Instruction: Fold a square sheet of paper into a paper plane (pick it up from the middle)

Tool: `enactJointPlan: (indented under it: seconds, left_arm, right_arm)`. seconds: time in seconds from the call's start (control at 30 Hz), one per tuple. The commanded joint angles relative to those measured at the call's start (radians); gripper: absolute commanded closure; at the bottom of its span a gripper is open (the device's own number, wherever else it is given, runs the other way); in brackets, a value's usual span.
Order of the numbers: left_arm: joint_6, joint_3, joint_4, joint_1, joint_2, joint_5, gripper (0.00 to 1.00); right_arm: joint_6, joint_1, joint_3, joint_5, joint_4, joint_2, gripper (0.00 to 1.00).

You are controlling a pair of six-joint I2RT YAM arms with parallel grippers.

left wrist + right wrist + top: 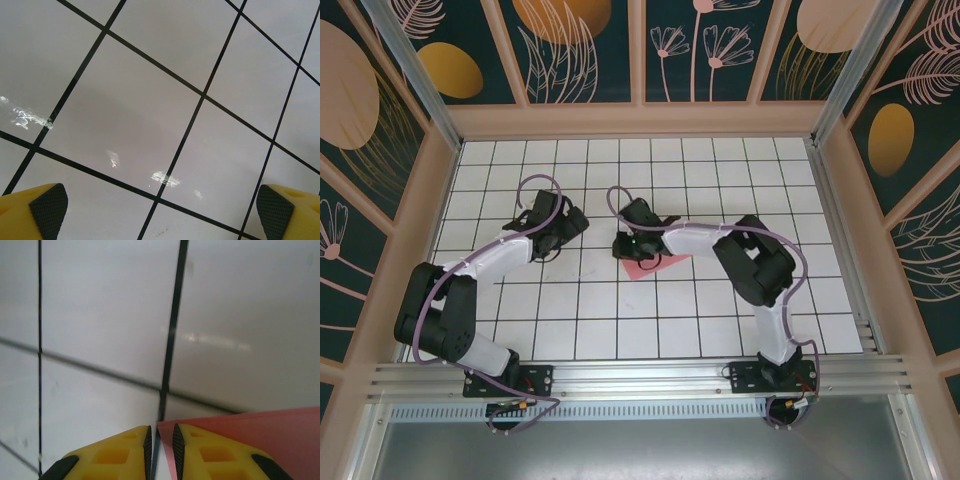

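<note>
Left pincer (161, 207) is spread wide over bare white tiles (150, 110), holding nothing and well clear of the work. Right pincer (161, 432) is low on the table, jaws nearly pressed together with just a slit between. The salmon-pink sheet of paper (260, 440) lies flat, its corner right at that slit. Am I pinching it? No. I judge this a mid-fold step. Next I need a sure hold on that edge, then lift it over.
</note>
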State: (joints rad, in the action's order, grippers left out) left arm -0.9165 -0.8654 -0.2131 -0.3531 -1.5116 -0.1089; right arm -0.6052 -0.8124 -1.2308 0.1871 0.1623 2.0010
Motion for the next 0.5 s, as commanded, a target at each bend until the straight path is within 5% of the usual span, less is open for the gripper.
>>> enactJointPlan:
  seconds: [0.0, 0.23, 0.47]
  left_arm:
    - [0.049, 0.004, 0.009, 0.008, 0.001, 0.031, 0.01]
    - [0.078, -0.018, 0.01, 0.008, 0.001, 0.061, 0.02]
    - [0.1, -0.036, 0.022, 0.007, -0.015, 0.148, 0.01]
  right_arm:
    - [0.132, -0.014, 0.092, 0.018, 0.222, -0.07, 0.76]
    - [-0.067, 0.059, 0.097, -0.264, 0.273, -0.255, 0.61]
    - [-0.225, 0.167, 0.189, -0.319, 0.187, -0.289, 0.34]
